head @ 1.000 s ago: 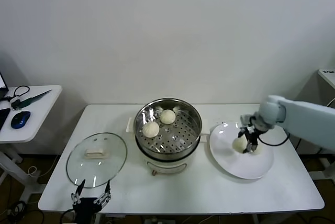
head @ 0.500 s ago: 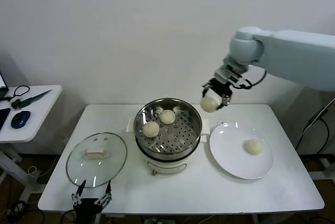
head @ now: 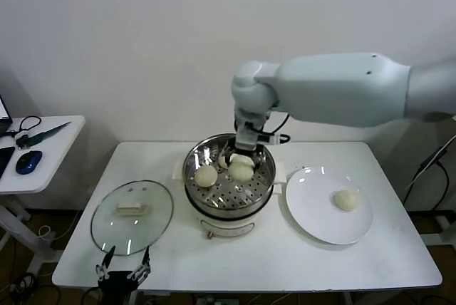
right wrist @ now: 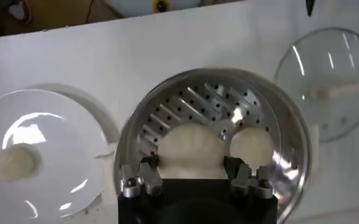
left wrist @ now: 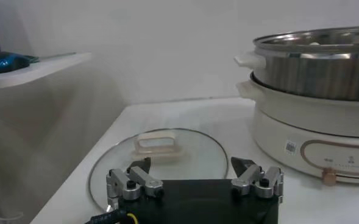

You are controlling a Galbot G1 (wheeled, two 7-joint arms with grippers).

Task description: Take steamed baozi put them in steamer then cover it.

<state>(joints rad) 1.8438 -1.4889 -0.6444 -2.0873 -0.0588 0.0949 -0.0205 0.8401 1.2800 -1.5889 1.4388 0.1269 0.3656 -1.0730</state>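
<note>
Third baozi is being placed in the steamer

Your right gripper (head: 241, 157) is coming down over the steamer (head: 229, 180), its fingers closed around a steamed baozi (right wrist: 190, 151) above the perforated tray, with another bun (head: 206, 175) beside it and a further bun hidden behind the gripper. I judge the next move is to finish lowering, release and rise straight up, because the steel rim is close. One baozi (head: 346, 200) waits on the white plate (head: 313, 212), well apart on the right. The left gripper (left wrist: 195, 177) rests with fingers spread near the glass lid (head: 132, 215), where the table has free room.
</note>
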